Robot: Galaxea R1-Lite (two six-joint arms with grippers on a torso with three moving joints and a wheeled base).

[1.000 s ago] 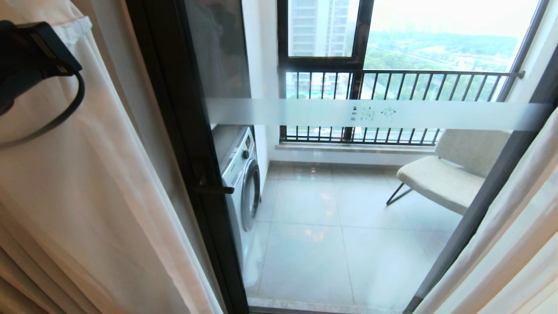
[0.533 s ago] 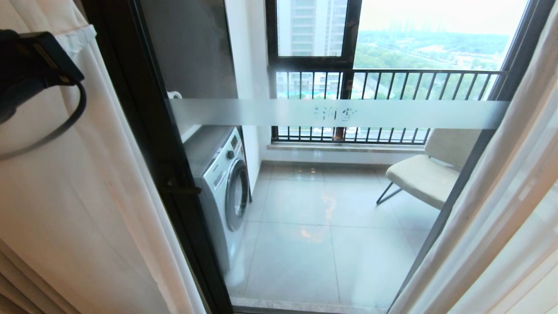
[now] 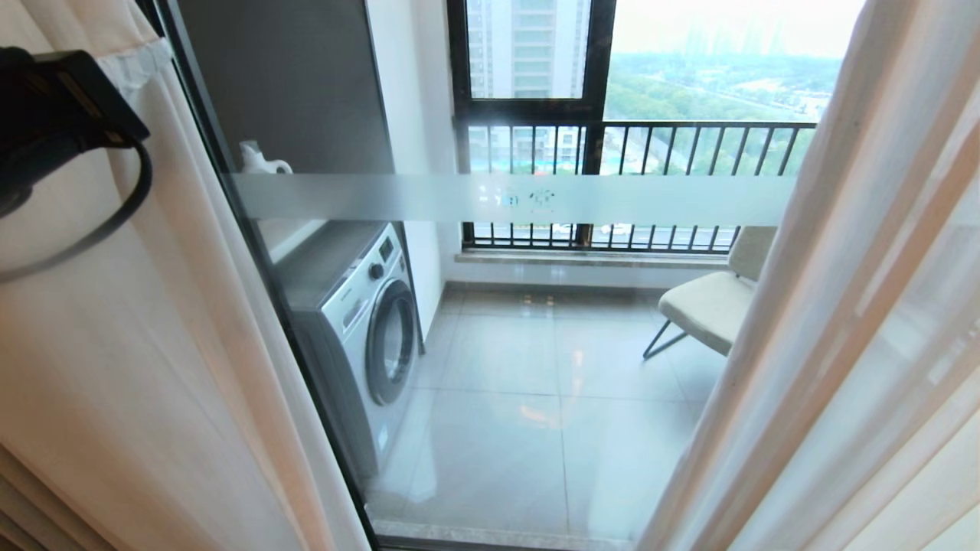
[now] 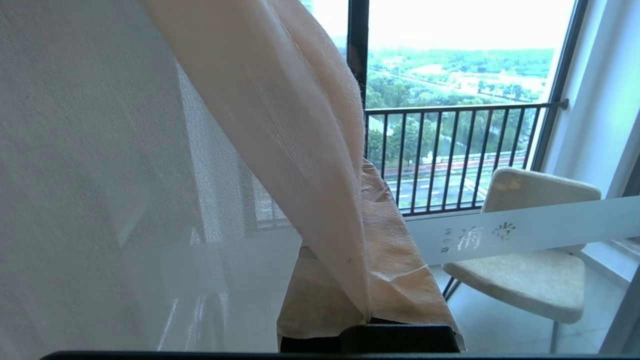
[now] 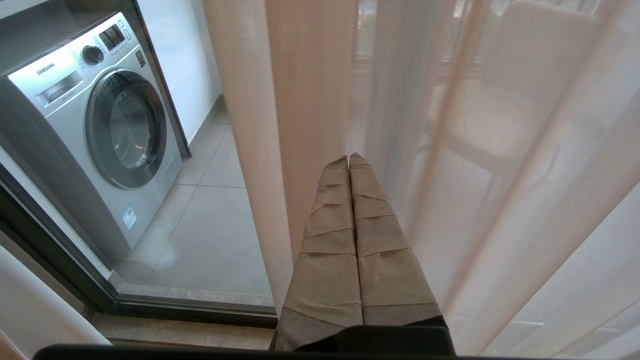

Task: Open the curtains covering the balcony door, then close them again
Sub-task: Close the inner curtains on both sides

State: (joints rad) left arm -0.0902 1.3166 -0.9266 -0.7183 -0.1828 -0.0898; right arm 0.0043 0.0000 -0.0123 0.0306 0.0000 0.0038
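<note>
The curtains (image 3: 138,367) hang parted at 9 and 3 o'clock in the head view, exposing the door (image 3: 505,199) glass with its frosted strip between them. The left pincer (image 4: 367,312) is closed on the edge of the left sheer, whose fabric drapes over its taped fingers (image 4: 400,270). The right pincer (image 5: 349,159) is closed and empty, just beside the right sheer (image 5: 500,175). Behind the glass: washer (image 3: 360,337) at 8 o'clock, chair (image 3: 708,302) at 3 o'clock.

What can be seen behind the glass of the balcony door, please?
Behind the balcony door: a washing machine, a pale chair, grey tiles and a black railing. The right sheer curtain covers part of the chair.
</note>
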